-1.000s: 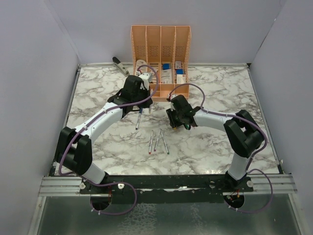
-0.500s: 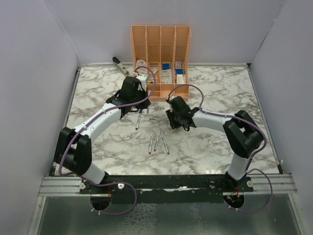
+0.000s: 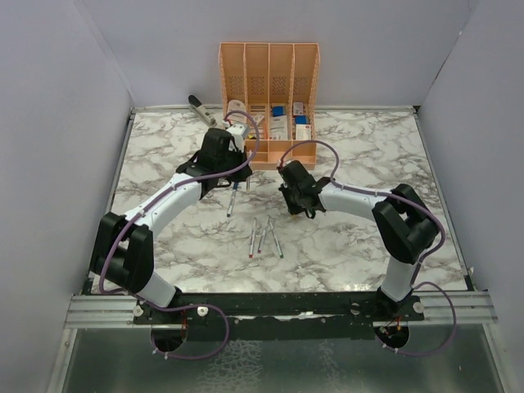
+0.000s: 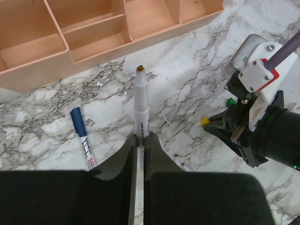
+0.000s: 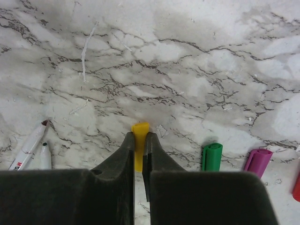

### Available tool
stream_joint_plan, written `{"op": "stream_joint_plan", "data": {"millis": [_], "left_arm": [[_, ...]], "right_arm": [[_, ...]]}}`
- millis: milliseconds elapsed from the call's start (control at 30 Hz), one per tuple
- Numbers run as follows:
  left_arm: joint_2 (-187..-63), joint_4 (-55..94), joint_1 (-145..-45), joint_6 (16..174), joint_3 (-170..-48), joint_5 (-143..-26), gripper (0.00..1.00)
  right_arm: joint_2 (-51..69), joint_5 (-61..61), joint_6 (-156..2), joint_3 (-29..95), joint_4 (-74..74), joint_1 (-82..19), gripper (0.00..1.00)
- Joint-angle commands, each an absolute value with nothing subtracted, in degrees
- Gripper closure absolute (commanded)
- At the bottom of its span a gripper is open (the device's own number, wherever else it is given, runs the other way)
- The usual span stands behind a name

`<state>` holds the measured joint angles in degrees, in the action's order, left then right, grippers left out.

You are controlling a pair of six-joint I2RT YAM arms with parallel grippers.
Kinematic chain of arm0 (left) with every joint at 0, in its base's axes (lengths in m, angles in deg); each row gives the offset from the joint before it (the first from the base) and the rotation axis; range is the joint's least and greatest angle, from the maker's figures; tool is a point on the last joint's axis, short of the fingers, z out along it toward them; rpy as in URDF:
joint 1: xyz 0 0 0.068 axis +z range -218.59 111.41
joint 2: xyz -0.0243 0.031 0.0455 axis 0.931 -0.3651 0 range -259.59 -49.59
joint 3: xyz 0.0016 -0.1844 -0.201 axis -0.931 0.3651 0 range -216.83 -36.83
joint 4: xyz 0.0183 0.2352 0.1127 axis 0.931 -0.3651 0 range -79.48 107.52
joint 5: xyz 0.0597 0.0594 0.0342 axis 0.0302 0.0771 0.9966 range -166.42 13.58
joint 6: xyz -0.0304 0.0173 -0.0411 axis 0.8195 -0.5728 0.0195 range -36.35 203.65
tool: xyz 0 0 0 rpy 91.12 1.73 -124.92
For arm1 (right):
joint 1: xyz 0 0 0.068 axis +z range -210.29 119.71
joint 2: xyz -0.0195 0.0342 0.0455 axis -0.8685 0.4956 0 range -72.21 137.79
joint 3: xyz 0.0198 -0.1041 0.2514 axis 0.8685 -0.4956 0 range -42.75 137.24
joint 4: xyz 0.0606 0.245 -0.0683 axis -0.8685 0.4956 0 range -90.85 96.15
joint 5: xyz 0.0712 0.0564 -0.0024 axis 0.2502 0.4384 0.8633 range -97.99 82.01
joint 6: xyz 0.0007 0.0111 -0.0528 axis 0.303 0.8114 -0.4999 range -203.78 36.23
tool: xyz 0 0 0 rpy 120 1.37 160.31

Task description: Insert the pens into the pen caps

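My left gripper (image 4: 141,138) is shut on a silver-grey pen (image 4: 140,103) whose brownish tip points away toward the organiser; it also shows in the top view (image 3: 244,173). A blue-capped pen (image 4: 83,136) lies on the marble to its left. My right gripper (image 5: 139,138) is shut on the yellow cap (image 5: 139,132), to the right of the held pen and apart from it (image 3: 288,196). A green cap (image 5: 212,157), a purple cap (image 5: 257,159) and a red cap (image 5: 296,187) lie to the right. Three pens (image 3: 263,236) lie near the front.
The peach desk organiser (image 3: 268,82) stands at the back, its low front tray (image 4: 93,35) just beyond the held pen. A grey stapler (image 3: 199,109) lies at the back left. Grey walls close in three sides of the marble table (image 3: 368,155).
My right gripper has closed on the yellow cap and has hardly moved. The left gripper has shifted slightly left.
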<state>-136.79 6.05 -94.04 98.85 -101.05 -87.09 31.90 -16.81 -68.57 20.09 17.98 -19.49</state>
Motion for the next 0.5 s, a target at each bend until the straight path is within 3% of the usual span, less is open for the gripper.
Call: {"op": "stream_joint_plan", "data": {"millis": [0, 333, 467], "left_arm": [[-134.78, 9.83, -93.49, 98.12, -99.68, -91.61, 1.00], [-132.22, 16.34, -93.20, 98.08, -94.99, -96.82, 1.00], [-130.85, 21.87, -93.19, 98.65, -91.70, -101.83, 1.00]], "right_arm": [[33.36, -22.07, -68.88, 25.23, 22.98, -19.07, 0.99], [27.13, -21.18, -69.36, 32.55, 10.75, -25.53, 0.99], [20.17, -13.78, -64.51, 27.37, 1.26, -32.29, 0.99]]}}
